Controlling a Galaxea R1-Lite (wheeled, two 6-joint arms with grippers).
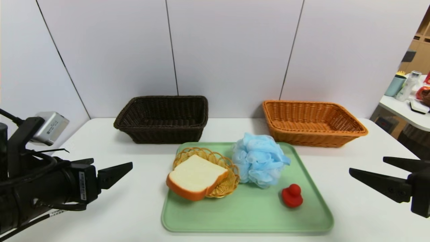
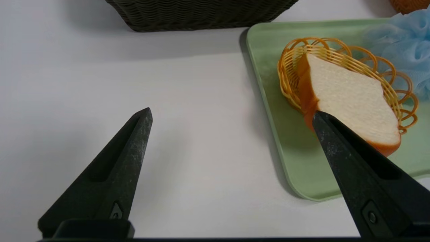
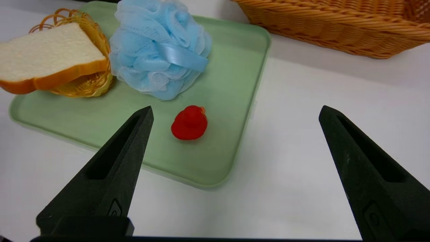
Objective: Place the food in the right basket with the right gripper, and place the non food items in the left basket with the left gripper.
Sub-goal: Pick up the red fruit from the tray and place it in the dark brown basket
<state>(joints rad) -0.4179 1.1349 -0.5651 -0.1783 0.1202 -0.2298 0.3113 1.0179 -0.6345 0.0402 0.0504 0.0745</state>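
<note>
In the head view, bread slice (image 1: 197, 174), blue bath pouf (image 1: 258, 159) and red rubber duck (image 1: 292, 196) lie on the green tray (image 1: 248, 215); the left wrist view shows the left claw (image 2: 231, 112) released, the right wrist view the right claw (image 3: 237, 107) likewise.

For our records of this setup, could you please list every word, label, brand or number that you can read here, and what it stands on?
No text can be read with certainty.
White barcode label on the left arm beside its hand: too small to read.
Silver camera housing on that arm: tiny dark marks, too small to read.
White tag on the cable by that arm: too small to read.
</note>
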